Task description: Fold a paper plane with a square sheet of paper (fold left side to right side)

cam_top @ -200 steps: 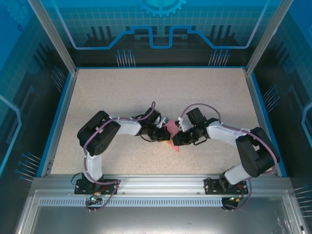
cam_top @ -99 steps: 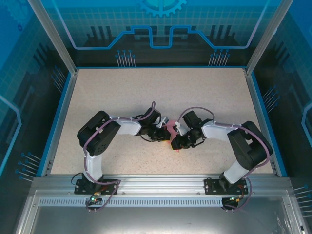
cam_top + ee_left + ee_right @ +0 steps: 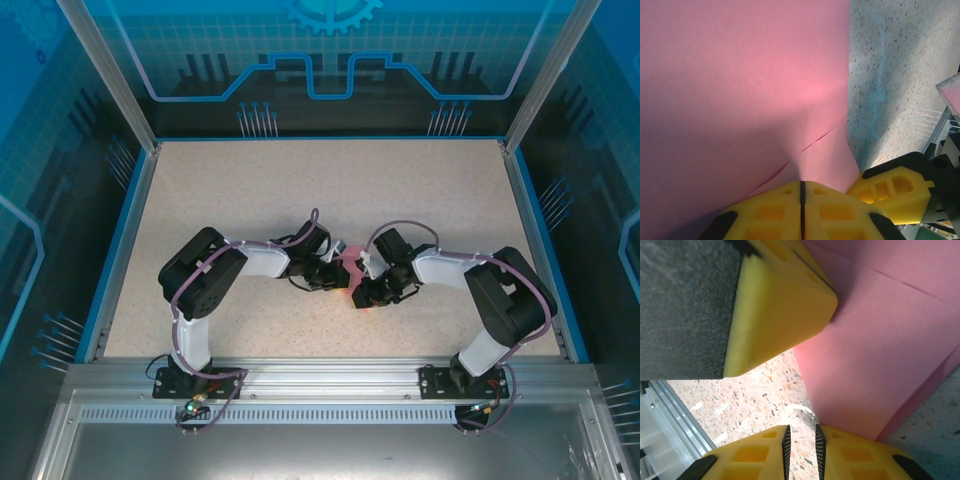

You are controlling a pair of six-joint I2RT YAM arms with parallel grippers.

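Left gripper (image 3: 801, 184): pinched shut on thin pink-red square paper sheet (image 3: 740, 85), on speckled beige tabletop (image 3: 250, 200). Right gripper (image 3: 801, 430): jaws a slit apart beside it, hold unclear. Left-to-right fold apparently in hand; next: align edges, crease.

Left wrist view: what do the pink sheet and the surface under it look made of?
The square sheet of paper looks like thin matte paper: even pink, no gloss, a fine sharp crease line. The tabletop looks like pale speckled laminate or stone-look composite, fairly dull; which one, the look leaves open.
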